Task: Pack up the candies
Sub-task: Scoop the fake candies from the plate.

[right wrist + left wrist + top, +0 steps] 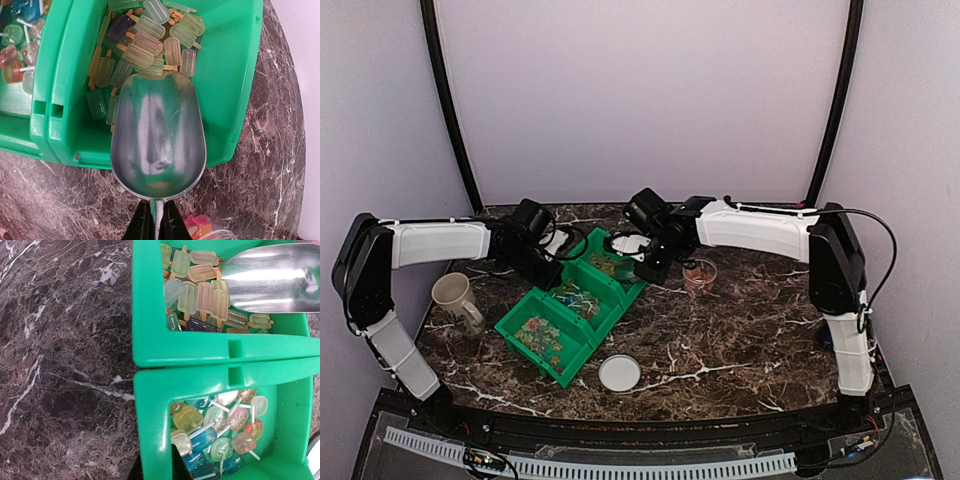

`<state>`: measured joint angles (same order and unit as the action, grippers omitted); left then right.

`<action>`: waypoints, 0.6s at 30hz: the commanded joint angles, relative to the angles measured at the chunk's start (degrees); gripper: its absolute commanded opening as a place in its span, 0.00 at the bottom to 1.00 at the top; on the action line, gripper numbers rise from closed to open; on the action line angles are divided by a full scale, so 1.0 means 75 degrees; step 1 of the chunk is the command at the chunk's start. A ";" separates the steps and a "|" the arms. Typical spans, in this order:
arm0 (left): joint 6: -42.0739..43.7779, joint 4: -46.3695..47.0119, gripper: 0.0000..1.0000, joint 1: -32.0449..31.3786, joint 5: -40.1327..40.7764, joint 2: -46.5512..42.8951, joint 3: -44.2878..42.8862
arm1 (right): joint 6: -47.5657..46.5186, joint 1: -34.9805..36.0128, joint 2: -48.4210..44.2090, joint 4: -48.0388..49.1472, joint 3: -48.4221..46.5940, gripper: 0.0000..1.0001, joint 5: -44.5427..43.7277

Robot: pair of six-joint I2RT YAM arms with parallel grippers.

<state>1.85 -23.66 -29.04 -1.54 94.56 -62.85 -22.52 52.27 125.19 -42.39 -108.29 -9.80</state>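
Scoop [157,135]: empty, handle clamped in right jaws, bowl poised above candies [145,45] in end compartment of bin [235,75], likely for digging. Left jaws: closed, apparently pinching bin wall to steady it.

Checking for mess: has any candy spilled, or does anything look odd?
Nothing stands out. The candies sit inside the green bin, none loose on the marble in view. The right gripper holds an empty scoop over them.
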 commanded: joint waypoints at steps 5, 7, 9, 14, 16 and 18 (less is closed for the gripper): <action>0.1410 0.0543 0.00 -0.0500 -0.2631 -0.0648 -0.0249 | -0.1330 0.0199 -0.0118 -0.0947 0.0475 0.00 0.1174; 0.1576 0.0353 0.00 -0.0499 -0.2709 -0.0584 -0.0448 | -0.1337 0.0152 0.0031 -0.1827 -0.0025 0.00 0.0950; 0.1748 0.0047 0.00 -0.0498 -0.2756 -0.0447 -0.0805 | -0.1242 0.0082 -0.0055 -0.2039 -0.0096 0.00 0.0920; 0.1989 -0.0523 0.00 -0.0498 -0.2468 0.0028 -0.1468 | -0.1071 0.0072 -0.0174 -0.2443 -0.0223 0.00 0.0916; 0.1923 -0.0641 0.00 -0.0493 -0.2319 0.0138 -0.1615 | -0.0944 0.0076 -0.0246 -0.2423 0.0050 0.00 0.0830; 0.1845 -0.0626 0.00 -0.0499 -0.2141 0.0171 -0.1656 | -0.0810 0.0092 -0.0339 -0.2364 0.0353 0.00 0.0833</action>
<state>12.80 -32.97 -30.44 -8.23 97.95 -70.13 -29.52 51.96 121.56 -57.39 -109.97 -7.33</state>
